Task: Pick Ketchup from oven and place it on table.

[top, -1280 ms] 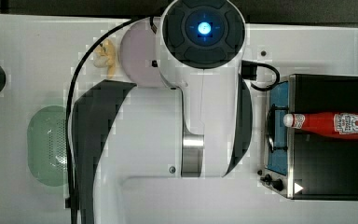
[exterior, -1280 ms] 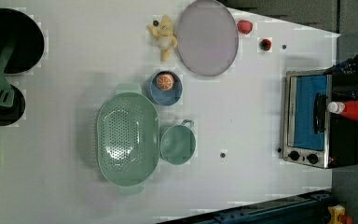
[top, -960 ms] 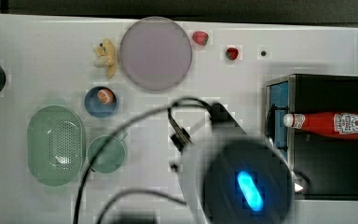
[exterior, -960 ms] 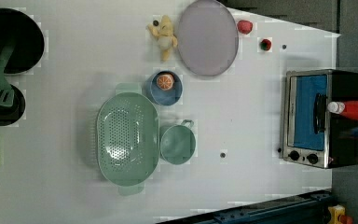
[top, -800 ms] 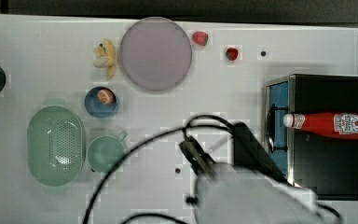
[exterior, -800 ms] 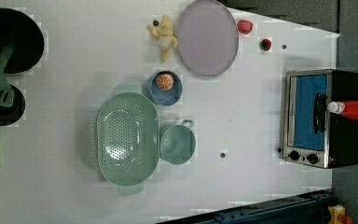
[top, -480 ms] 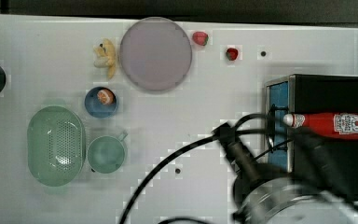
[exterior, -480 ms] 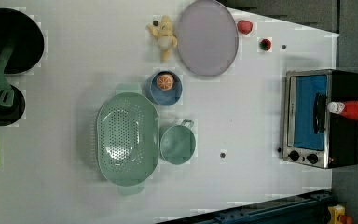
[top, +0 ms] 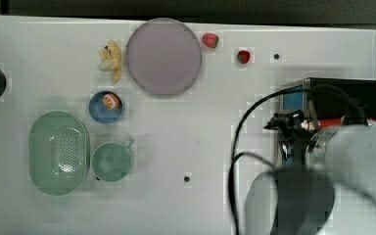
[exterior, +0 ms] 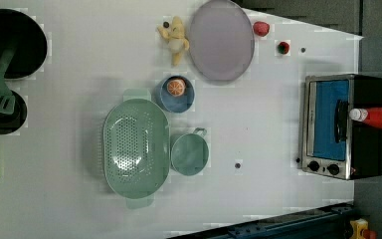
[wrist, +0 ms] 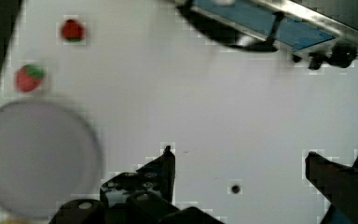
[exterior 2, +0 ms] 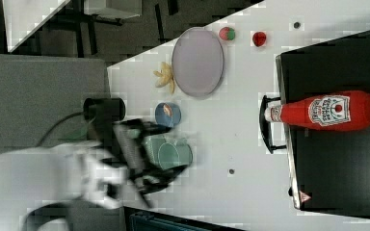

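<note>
Ketchup [exterior 2: 325,111] lies on its side on the flat black roof of the oven [exterior: 343,124], white cap poking past the front edge above the bar handle, well ahead of the fingers and untouched by them. What has changed over the last second or so is the arm's position: in the top view it sat over the far middle of the table [top: 200,137], then swept across toward the top view's right, and its bulk now hangs over the oven's corner, covering most of the bottle from above. The gripper [wrist: 240,175] stands spread wide with nothing between its two dark fingers [wrist: 165,168]; beneath them in the wrist view is bare white tabletop with one small dark hole, and beyond their tips the oven's blue glass door, handle and a knob. Off to one side of the fingers sit the grey plate [wrist: 37,158] and two strawberries [wrist: 28,78]. The bottle itself has kept its place throughout. By my reading the approach is under way but not finished: the fingers have yet to come over the bottle's body, so the task is at its start, with grasp, lift and set-down all ahead.
</note>
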Action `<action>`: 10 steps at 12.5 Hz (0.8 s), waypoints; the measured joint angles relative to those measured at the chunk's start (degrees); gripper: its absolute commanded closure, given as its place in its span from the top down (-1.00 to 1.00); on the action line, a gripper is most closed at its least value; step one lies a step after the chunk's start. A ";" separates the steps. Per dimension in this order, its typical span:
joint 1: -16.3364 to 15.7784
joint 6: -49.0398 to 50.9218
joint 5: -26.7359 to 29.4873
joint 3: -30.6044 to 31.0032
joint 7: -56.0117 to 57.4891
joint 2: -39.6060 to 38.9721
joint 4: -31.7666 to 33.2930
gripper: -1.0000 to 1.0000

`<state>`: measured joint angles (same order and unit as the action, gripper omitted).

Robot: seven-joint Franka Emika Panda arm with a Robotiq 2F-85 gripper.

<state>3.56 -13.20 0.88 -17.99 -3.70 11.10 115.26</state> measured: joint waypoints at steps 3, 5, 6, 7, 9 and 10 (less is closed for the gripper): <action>0.05 -3.27 0.49 -6.00 0.54 -6.73 -0.11 1.00; 0.38 -7.44 -0.93 -9.39 0.92 -9.69 -1.79 1.00; 0.56 -10.06 -1.15 -11.02 1.11 -11.40 -3.08 1.00; 1.10 -11.82 0.01 -12.14 1.27 -13.09 -3.97 1.00; 1.63 -11.99 -0.51 -14.55 1.54 -16.72 -7.27 1.00; 2.11 -13.72 -0.67 -15.50 1.55 -18.90 -9.29 1.00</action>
<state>5.67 -26.93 0.21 -33.49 -2.15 -7.80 105.97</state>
